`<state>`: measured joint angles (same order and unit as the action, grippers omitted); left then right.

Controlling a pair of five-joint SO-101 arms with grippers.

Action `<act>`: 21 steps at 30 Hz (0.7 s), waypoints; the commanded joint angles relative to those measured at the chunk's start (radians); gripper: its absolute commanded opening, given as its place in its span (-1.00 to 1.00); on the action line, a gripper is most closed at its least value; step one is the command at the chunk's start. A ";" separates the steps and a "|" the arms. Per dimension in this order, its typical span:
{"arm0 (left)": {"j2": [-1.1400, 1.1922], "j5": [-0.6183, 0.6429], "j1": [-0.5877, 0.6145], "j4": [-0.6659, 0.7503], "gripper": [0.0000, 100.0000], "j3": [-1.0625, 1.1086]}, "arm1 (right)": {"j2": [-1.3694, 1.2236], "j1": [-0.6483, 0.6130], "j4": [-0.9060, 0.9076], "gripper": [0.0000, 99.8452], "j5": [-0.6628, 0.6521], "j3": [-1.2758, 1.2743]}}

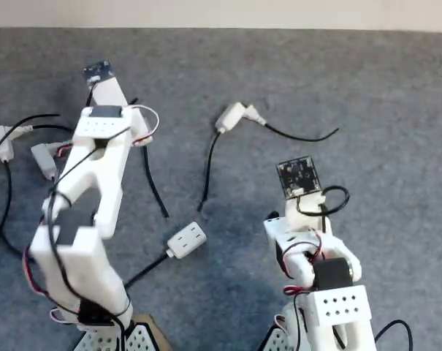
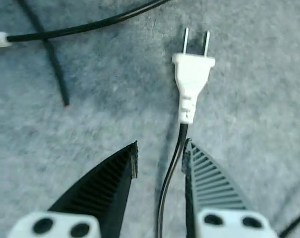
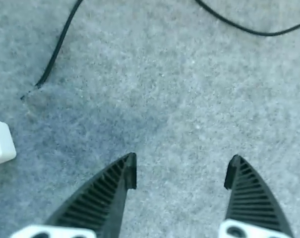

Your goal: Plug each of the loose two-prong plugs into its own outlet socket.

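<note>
Ribbed left jaws narrowly straddle a thin black cord [image 2: 164, 191]; right jaws gape wide.

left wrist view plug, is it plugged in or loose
Loose: the white plug lies on the grey mat, both prongs bare. The open left gripper straddles its cord.

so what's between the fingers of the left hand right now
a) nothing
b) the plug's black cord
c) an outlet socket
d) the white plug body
b: in the left wrist view the black cord runs through the gap of the open left hand, and the white plug lies farther out, untouched.
</note>
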<state>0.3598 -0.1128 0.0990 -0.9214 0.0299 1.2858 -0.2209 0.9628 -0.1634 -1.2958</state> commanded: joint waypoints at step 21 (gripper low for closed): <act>0.432 -0.203 -0.223 -0.825 -0.99 -1.076 | 0.433 0.209 0.156 -0.44 -0.109 -0.251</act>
<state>0.8078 -0.2708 -0.0637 -1.6226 -0.8984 1.6586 -0.0506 1.0963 -0.2723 -1.5489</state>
